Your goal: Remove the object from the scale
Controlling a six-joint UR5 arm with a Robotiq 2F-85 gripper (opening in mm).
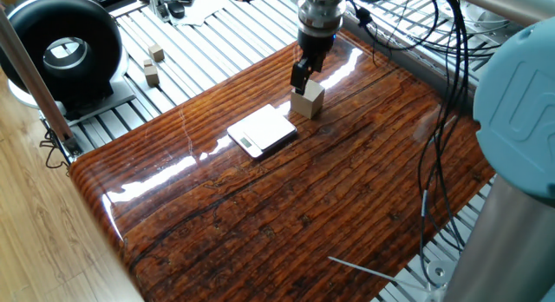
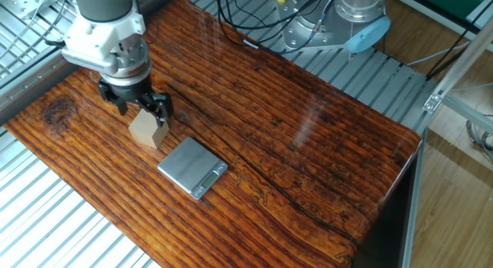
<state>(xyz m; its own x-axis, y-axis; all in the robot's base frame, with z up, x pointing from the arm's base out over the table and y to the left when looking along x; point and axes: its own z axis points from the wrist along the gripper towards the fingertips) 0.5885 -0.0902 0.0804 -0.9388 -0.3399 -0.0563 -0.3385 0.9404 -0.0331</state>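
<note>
The tan wooden cube [image 1: 307,101] stands on the dark wooden tabletop, just beyond the far right corner of the scale [image 1: 262,130] and apart from it. It also shows in the other fixed view [image 2: 147,130], left of the scale [image 2: 192,167]. The scale's top is bare. My gripper [image 1: 301,77] hangs just above the cube with its fingers spread and holds nothing; in the other fixed view the gripper [image 2: 139,108] sits over the cube's top.
Two small wooden cubes [image 1: 153,63] lie on the slatted metal bench beyond the table, near a black round device [image 1: 65,50]. Cables [image 1: 438,102] hang at the right. A thin white rod [image 1: 364,267] lies near the front right edge.
</note>
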